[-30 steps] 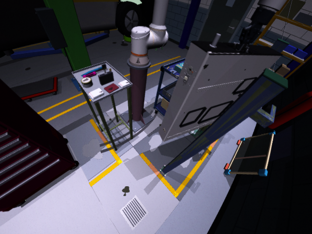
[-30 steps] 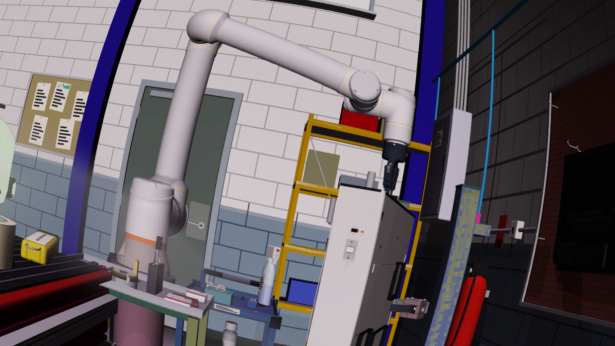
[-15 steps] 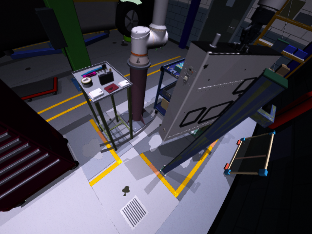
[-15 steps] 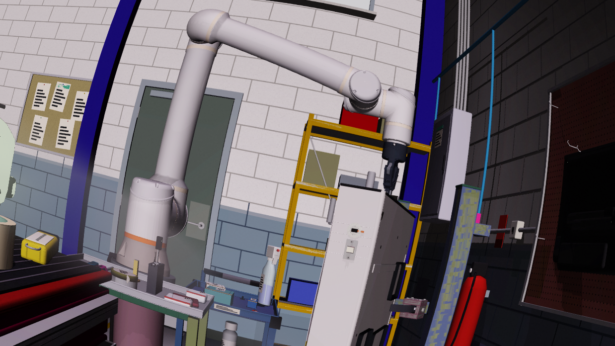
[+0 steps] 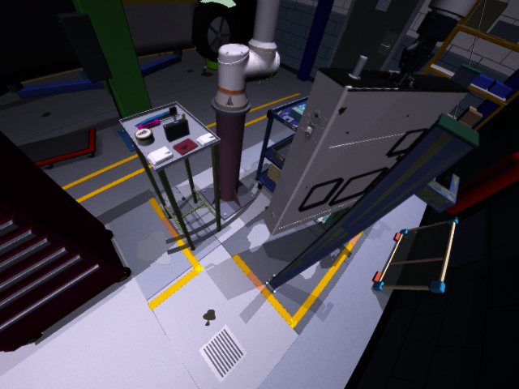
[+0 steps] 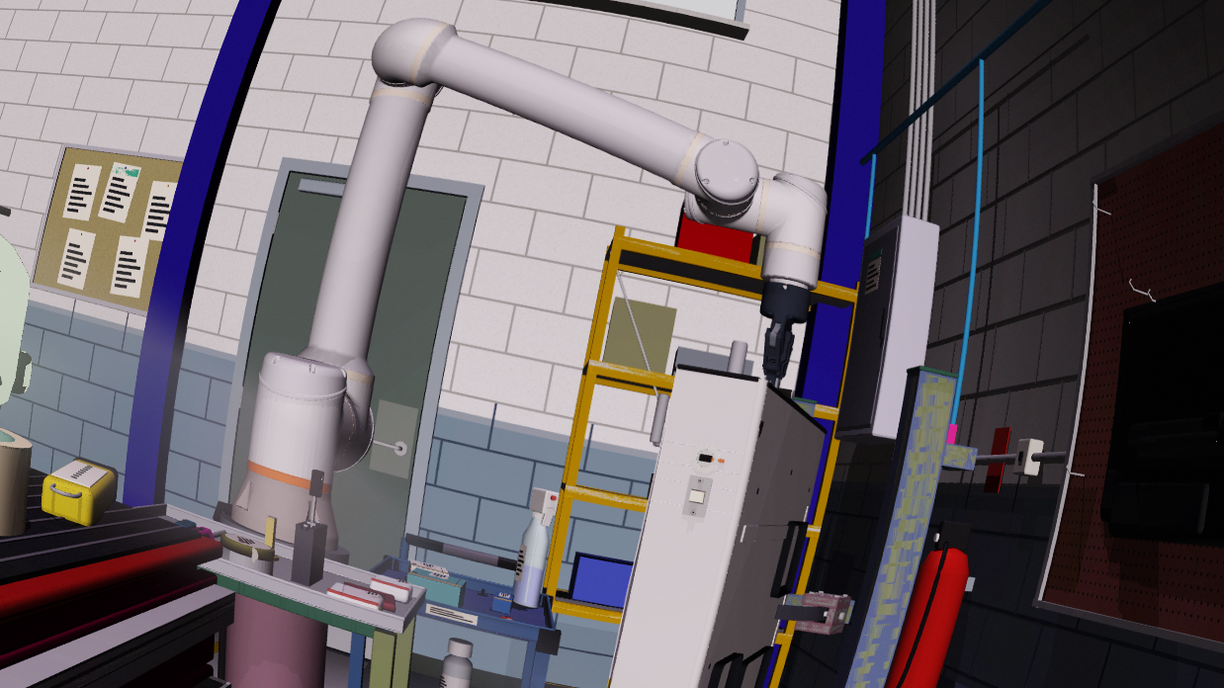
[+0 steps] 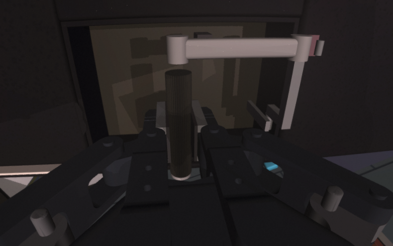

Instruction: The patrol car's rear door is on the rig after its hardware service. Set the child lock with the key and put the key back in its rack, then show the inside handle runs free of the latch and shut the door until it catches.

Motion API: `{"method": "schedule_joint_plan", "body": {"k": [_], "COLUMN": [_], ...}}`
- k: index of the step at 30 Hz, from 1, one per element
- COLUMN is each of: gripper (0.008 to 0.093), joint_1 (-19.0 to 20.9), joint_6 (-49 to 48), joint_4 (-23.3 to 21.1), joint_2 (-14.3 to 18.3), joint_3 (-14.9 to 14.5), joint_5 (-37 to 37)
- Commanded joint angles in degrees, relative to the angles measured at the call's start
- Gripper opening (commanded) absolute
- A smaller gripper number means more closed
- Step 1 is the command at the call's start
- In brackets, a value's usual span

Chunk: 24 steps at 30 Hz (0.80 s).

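A dark ribbed handle bar point(image 7: 178, 121) stands between my fingers, on the far, inner side of the grey door panel point(image 5: 352, 155). It sits in a recessed tan pocket. A pale lever arm point(image 7: 240, 48) crosses above it, with a thin rod dropping from its right end. The door stands open on its rig, swung away from the dark frame post point(image 5: 377, 188). The child lock slot point(image 6: 709, 459) is on the door's edge face, with a square latch plate below it. The key point(image 6: 315, 501) stands upright in its black rack point(image 5: 176, 129) on the small table. My gripper point(image 7: 179, 127) is closed on the handle bar.
A blue cart point(image 6: 479, 599) with a spray bottle stands beside the door. The tool table point(image 5: 167, 134) holds tape, cases and a screwdriver. A yellow shelf frame point(image 6: 616, 385) rises behind the door. A red tool chest point(image 5: 46, 259) is at the left.
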Motion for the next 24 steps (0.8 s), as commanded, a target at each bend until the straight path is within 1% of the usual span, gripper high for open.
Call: {"method": "schedule_joint_plan", "body": {"k": [1,24], "gripper": [0.008,0.008], "joint_1": [0.01,0.12], "joint_6": [0.0,0.12], "joint_4": [0.04,1.28], "joint_2": [-0.08,-0.3], "joint_3": [-0.13,-1.14], "joint_5": [-0.01,-0.01]}}
